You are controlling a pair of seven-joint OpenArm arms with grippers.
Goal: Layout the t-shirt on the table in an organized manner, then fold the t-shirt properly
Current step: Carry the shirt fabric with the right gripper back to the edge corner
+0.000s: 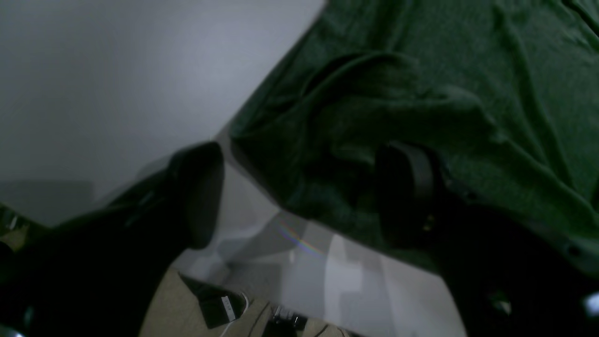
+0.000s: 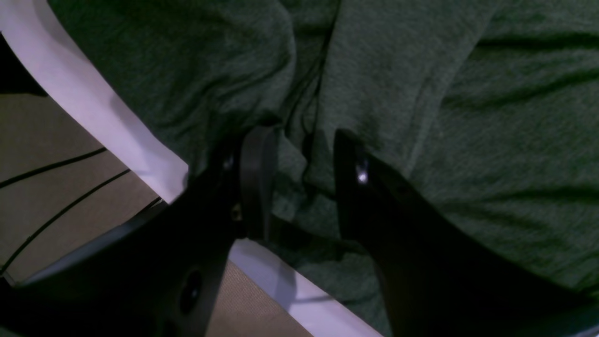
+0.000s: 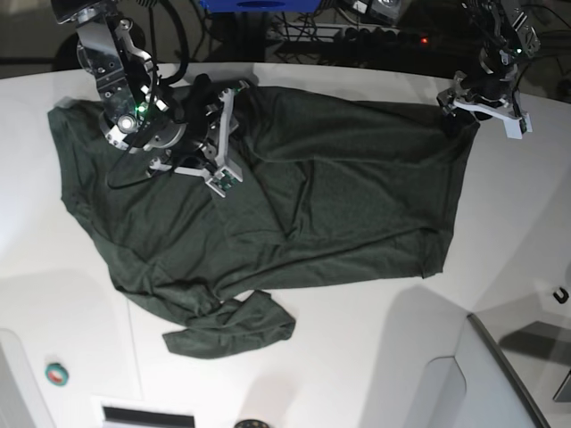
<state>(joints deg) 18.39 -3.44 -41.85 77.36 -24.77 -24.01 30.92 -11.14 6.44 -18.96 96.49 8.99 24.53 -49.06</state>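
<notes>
The dark green t-shirt (image 3: 339,196) lies spread and wrinkled over the white table (image 3: 357,357), with one sleeve bunched toward the front. My left gripper (image 3: 450,113) hovers at the shirt's far right corner. In the left wrist view it (image 1: 304,192) stands wide open, one finger (image 1: 201,192) over the bare table (image 1: 117,70) and the other over the t-shirt (image 1: 421,70). My right gripper (image 3: 203,91) is at the shirt's far edge, left of centre. Up close it (image 2: 302,173) stands part open at a bunched fold of the t-shirt (image 2: 468,117) beside the table's edge (image 2: 93,112).
A small green roll (image 3: 56,374) sits at the front left. At the front right rises a grey-white panel (image 3: 517,374) with a dark edge, and a small black hook-like piece (image 3: 560,294) lies near it. Cables and a power strip (image 3: 357,36) run beyond the far edge.
</notes>
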